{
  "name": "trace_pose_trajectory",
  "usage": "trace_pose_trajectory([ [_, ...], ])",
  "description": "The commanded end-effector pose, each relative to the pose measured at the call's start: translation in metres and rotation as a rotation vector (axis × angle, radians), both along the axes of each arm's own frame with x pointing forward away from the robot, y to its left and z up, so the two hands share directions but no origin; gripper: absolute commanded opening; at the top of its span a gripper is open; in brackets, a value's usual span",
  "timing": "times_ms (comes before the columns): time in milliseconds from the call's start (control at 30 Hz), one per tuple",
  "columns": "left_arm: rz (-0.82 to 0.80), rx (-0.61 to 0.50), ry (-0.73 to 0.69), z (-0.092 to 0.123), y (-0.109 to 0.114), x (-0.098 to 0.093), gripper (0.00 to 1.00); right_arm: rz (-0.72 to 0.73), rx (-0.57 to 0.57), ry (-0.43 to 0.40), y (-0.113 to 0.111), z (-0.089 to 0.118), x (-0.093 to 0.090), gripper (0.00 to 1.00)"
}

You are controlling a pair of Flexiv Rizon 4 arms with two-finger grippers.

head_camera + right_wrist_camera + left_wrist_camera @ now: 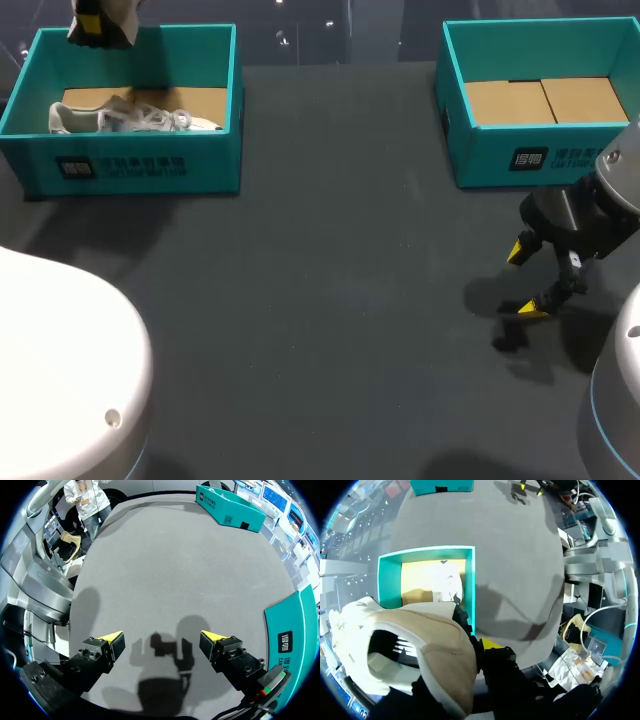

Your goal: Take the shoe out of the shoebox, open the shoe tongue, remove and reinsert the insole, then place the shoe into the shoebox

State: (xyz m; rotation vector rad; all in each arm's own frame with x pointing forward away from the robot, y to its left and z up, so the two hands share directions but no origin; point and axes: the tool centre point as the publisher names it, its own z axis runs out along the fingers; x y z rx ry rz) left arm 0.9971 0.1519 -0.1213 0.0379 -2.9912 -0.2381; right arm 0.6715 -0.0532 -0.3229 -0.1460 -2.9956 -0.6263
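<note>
My left gripper (92,24) is high over the far rim of the left teal shoebox (140,165), shut on a white and beige shoe (420,650) at its heel collar. In the left wrist view the shoe's opening faces the camera and one yellow fingertip (490,643) shows beside it; the other is hidden behind the shoe. A second white shoe (130,119) lies on the cardboard floor of that box, seen straight below as a pale shape (445,580). My right gripper (530,282) hangs open just above the table in front of the right shoebox (530,155), with nothing between its fingers (112,641).
The right teal shoebox (295,625) holds only its cardboard floor and stands close beside my right gripper. The left shoebox (230,507) shows far across the dark grey table (340,280). My arms' white bases fill the near corners.
</note>
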Motion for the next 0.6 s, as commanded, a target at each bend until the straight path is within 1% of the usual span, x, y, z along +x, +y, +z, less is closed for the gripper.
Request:
trace_pose_trajectory([
  [33,0.004,0.017,0.005,-0.002,0.022,0.023,0.00,0.000,0.000,-0.002,0.000,0.000,-0.001,1.00],
  [100,0.001,0.016,0.004,-0.004,0.034,0.031,0.00,0.000,0.000,-0.002,0.000,0.000,-0.001,1.00],
  [533,0.001,0.016,0.004,-0.004,0.034,0.031,0.00,0.000,0.000,-0.002,0.000,0.000,-0.001,1.00],
  [600,-0.016,-0.007,-0.005,-0.008,0.042,0.042,0.00,0.000,0.000,-0.002,0.000,0.000,-0.001,1.00],
])
